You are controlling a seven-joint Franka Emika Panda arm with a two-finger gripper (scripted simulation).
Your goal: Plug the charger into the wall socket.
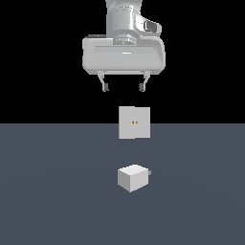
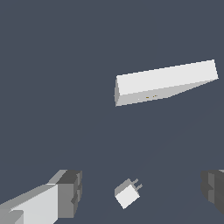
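hanging high above the dark grey desk (image 1: pixel 48 191), pincer (image 1: pixel 124 88) spread wide, released, nothing between the two short dark-tipped fingers (image 1: pixel 105 87). pointing straight down from a broad pale grey hand body.

lying well below the pincer, almost directly under the gap between its fingers: charger (image 1: pixel 133 177), a small plain white cube, resting on the desk, untouched. showing a brighter top face and slightly shaded sides in the exterior view. carrying short grey prongs (image 1: pixel 150 172) on the face turned toward the exterior view's right; seen in the wrist view (image 2: pixel 127 193) as two stubby grey pins side by side on one face. sitting slightly turned, one corner toward the exterior camera.

standing also below the pincer, beyond the charger as the exterior view looks, apart from it: wall socket (image 1: pixel 134 123), a flat upright white square plate, much larger than the cube's face. bearing two tiny orange holes (image 1: pixel 134 122) side by side at its centre. appearing in the wrist view (image 2: pixel 166 82) as a long thin white slab seen from above, with faint orange specks on its shaded front face.

showing in the wrist view both finger pads at the picture's edges, wide apart, with the charger between them and far beneath.
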